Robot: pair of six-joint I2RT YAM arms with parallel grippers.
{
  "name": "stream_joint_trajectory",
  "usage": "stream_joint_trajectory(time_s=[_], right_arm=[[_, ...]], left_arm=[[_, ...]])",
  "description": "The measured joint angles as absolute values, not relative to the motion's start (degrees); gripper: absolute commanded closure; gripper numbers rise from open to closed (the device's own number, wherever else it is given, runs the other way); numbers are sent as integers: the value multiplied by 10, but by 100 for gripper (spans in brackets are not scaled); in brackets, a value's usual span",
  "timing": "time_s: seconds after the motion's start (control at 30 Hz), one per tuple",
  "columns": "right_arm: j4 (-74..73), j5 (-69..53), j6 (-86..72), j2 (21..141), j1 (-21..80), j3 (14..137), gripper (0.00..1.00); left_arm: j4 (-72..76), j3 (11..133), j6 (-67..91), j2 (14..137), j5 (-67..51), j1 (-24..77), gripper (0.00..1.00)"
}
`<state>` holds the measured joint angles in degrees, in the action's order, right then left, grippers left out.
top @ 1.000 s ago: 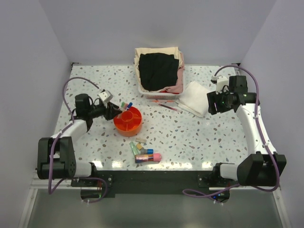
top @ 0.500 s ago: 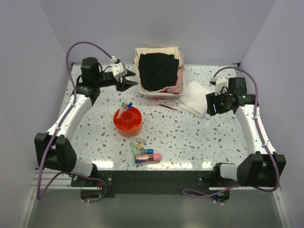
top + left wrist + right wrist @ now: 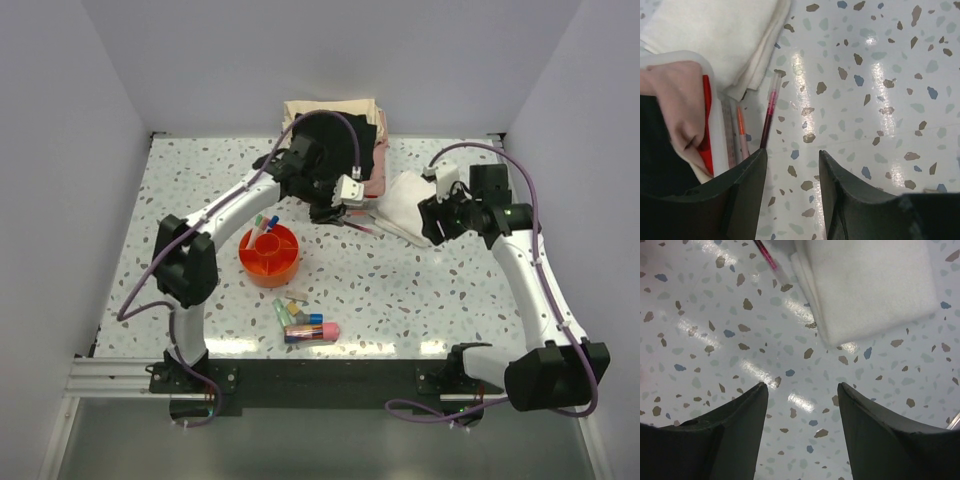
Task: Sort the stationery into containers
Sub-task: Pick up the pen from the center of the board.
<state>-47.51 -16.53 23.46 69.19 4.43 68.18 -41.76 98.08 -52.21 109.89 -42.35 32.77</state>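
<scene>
1. A white speckled worktop (image 3: 420,290) sits enclosed by plain pale walls (image 3: 90,110).
2. Only the top view shows the round orange tray (image 3: 269,255), which lies left of centre with capped pens (image 3: 264,222) leaning at its far rim. It also shows loose stationery (image 3: 303,322) clustered near the front edge.
3. The left wrist view shows a thin pink-red pen (image 3: 769,110) lying just beside the white basket (image 3: 715,125).
4. The left gripper (image 3: 792,155) hangs near that pen's end with its jaws apart and empty.
5. The right gripper (image 3: 802,387) is also parted and empty, over bare worktop near the folded white cloth (image 3: 865,285).
</scene>
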Motion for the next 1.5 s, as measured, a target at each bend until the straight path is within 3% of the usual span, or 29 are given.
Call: stream_joint_trajectory(time_s=[0.67,1.3,1.5], right_arm=[[-454,-192,245,642,44,619,39],[-453,-192,245,632,44,586,39],[-453,-191,244,632,44,586,39]], left_arm=[[-460,1219,-565,1383,-316,396,56],[-485,1315,-544,1472,-329,398,60],[-515,1321,-547,1475,-350,398,65]])
